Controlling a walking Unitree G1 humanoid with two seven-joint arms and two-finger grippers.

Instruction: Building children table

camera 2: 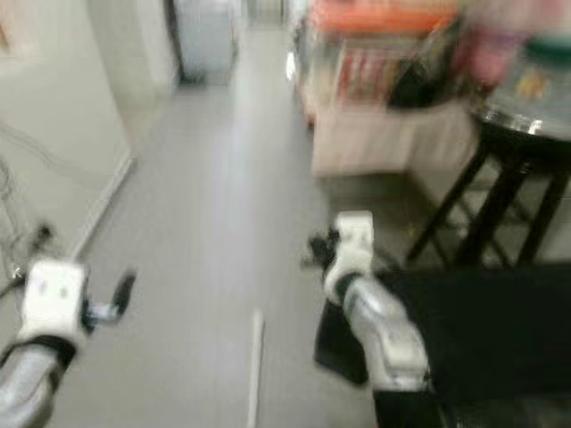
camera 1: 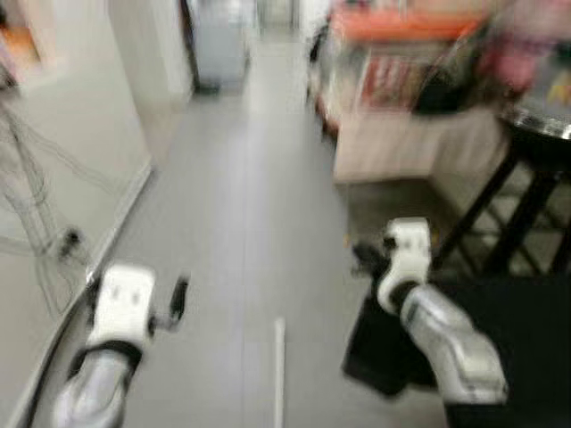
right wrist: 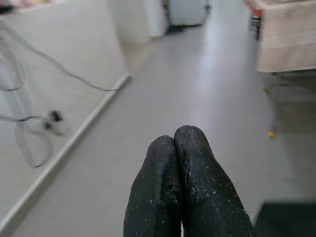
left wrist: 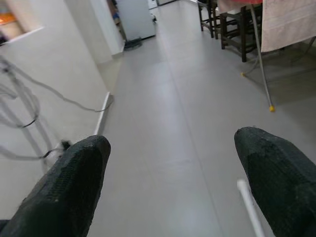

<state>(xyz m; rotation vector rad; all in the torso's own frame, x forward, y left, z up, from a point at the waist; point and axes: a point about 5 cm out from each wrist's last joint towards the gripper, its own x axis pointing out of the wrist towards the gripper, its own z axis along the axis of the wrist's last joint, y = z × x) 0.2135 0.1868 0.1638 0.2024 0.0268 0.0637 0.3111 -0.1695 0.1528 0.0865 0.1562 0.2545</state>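
Left eye view is blurred: a grey floor, then a thin white rod lying between both arms. Left tool gapes empty; right tool pinched closed, empty. Walking could kick the rod.

No readable text, label, brand, number or sign anywhere. Red-and-white packaging under the orange-topped stand on the right too blurred to make out any lettering. Colourful items at the far right likewise smeared by motion. Nothing printed on the wall or floor in either wrist view.
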